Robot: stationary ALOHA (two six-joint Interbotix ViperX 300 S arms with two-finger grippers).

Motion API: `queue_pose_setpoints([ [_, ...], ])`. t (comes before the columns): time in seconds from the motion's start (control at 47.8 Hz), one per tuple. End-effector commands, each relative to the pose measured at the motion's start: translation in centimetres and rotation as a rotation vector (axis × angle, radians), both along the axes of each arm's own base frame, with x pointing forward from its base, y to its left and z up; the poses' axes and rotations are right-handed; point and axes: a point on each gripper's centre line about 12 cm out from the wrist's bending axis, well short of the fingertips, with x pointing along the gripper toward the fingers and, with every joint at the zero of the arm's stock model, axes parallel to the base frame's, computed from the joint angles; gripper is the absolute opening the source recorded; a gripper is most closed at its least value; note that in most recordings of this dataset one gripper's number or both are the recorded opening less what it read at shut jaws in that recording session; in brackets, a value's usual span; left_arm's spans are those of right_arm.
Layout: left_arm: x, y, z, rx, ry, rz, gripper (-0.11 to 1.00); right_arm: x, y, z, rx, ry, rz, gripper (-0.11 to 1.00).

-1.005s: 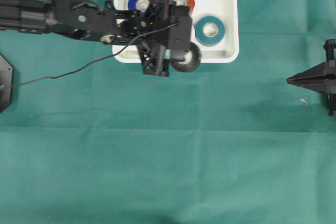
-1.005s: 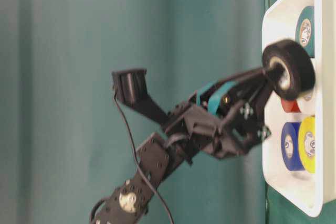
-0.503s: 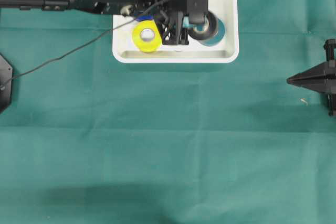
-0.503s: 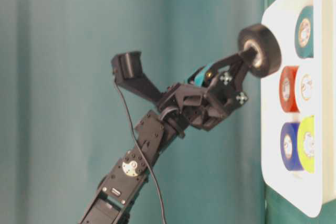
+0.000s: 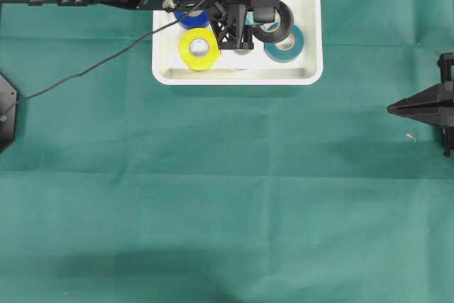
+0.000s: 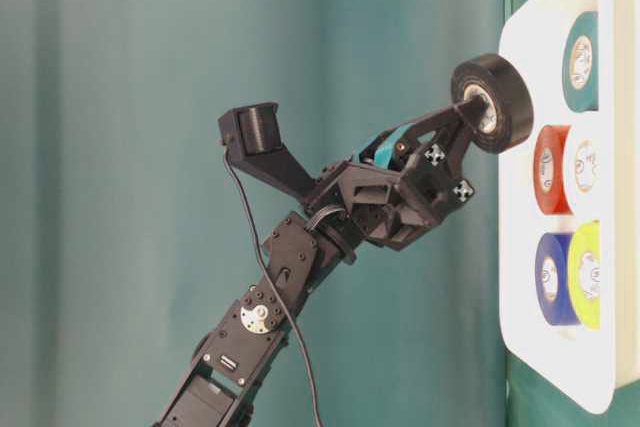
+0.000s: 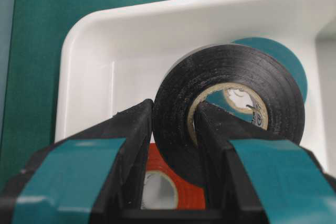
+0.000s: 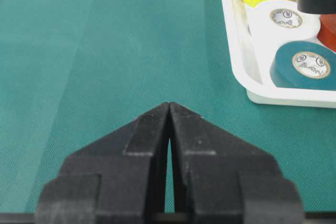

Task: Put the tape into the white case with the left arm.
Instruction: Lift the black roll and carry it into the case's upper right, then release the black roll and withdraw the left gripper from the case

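Note:
My left gripper (image 5: pixel 264 23) is shut on a black tape roll (image 5: pixel 277 25), one finger outside the roll and one through its core. The roll hangs above the white case (image 5: pixel 234 79), over the red and teal rolls. In the table-level view the tape (image 6: pixel 497 102) is held off the case (image 6: pixel 515 347) by the gripper (image 6: pixel 470 112). The left wrist view shows the fingers (image 7: pixel 137 124) pinching the roll's wall (image 7: pixel 176 103) above the case floor (image 7: pixel 105 66). My right gripper (image 5: pixel 392 109) rests shut at the table's right edge, its tips (image 8: pixel 169 106) together.
Inside the case lie yellow (image 5: pixel 199 49), teal (image 5: pixel 289 46), blue (image 6: pixel 550 277), red (image 6: pixel 548 169) and white (image 8: pixel 283 19) rolls. A thin black cable (image 5: pixel 85 72) trails left from the arm. A black mount (image 5: pixel 6 108) sits at the left edge.
The left gripper has carried the black tape from the case's near rim to above the red and teal rolls. The right arm has not moved.

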Motion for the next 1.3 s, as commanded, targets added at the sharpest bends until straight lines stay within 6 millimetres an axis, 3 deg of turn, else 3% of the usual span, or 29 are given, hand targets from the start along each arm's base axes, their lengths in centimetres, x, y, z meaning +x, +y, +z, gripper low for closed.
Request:
queue_pose_setpoints([
  [0.0,0.5,0.3,2.2,0.018,-0.057,0.003,0.23,0.2,0.0,0.4,0.000,-0.011,-0.001,-0.09],
  [0.105,0.5,0.3,2.2,0.020,-0.058,0.002,0.26,0.2,0.0,0.4,0.000,-0.011,-0.001,-0.09],
  [0.314,0.4,0.2,2.2,0.016,-0.056,0.004,0.85,0.2,0.0,0.4,0.000,-0.011,-0.001,-0.09],
  [0.356,0.3,0.2,2.1,0.012,-0.056,0.006,0.91,0.2,0.0,0.4,0.000,-0.011,-0.001,-0.09],
  [0.963,-2.1,-0.6,2.1,-0.002,-0.033,0.010,0.89,0.2,0.0,0.4,0.000,-0.011,0.000,-0.09],
  [1.277,-3.4,-2.9,3.4,-0.013,-0.067,-0.013,0.88,0.2,0.0,0.4,0.000,-0.009,-0.001,-0.09],
])
